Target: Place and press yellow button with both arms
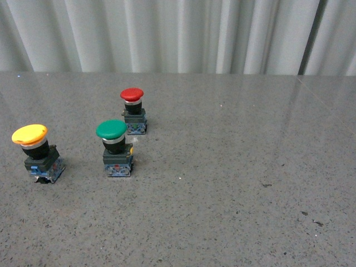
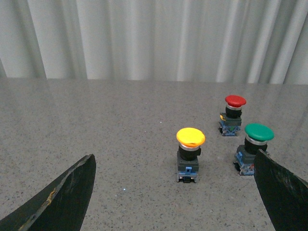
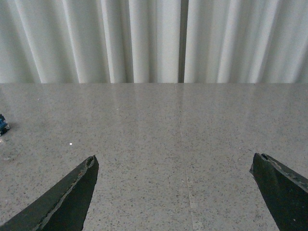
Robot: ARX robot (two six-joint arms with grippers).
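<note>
The yellow button (image 1: 34, 150) stands upright at the far left of the grey table, with a yellow cap, black collar and blue-and-black base. It also shows in the left wrist view (image 2: 190, 154), ahead of my open left gripper (image 2: 175, 161) and between the lines of its two fingers, apart from both. My right gripper (image 3: 173, 161) is open and empty over bare table. Neither arm shows in the front view.
A green-capped button (image 1: 115, 147) stands to the right of the yellow one, and a smaller red-capped button (image 1: 133, 110) stands behind it. Both show in the left wrist view, green button (image 2: 255, 148) and red button (image 2: 233, 114). A white pleated curtain (image 1: 178, 33) closes the back.
</note>
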